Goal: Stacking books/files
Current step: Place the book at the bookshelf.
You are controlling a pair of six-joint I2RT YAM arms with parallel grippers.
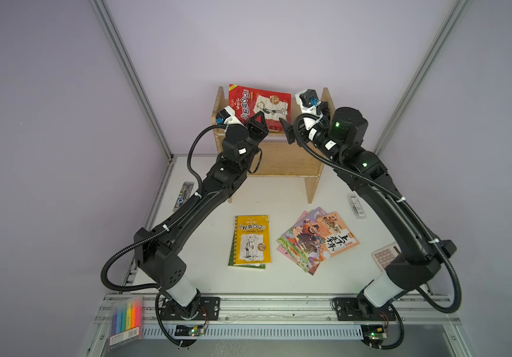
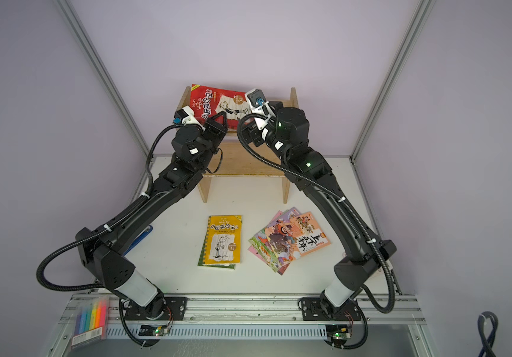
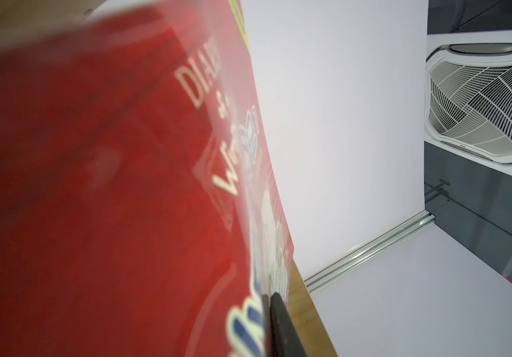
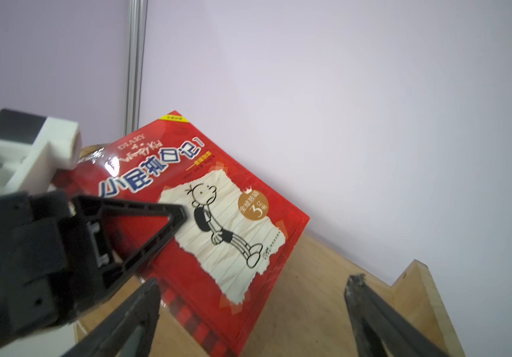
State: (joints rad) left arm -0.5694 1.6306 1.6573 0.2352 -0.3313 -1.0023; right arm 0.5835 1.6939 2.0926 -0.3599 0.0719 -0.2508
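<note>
Book (image 1: 260, 99) in left tool (image 1: 260, 116), tilted on shelf (image 1: 285, 159), long axis sideways.

white table (image 1: 279, 278) bears wooden shelf (image 1: 291, 160), yellow-topped pile (image 1: 252, 239), fanned booklets (image 1: 316, 239).

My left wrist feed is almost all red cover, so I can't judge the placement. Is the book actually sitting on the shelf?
Observer: As far as I can tell, yes. The red book stands on its long edge on top of the wooden shelf, a bit tilted, with its cover facing the arms.
Operator: Where's my other gripper?
Observer: The right gripper is open close to the book, above the shelf top, with nothing between its fingers.
Operator: What's left to stack?
Observer: On the table there is a yellow book lying on a green book. Beside them is a fan of thin books.
</note>
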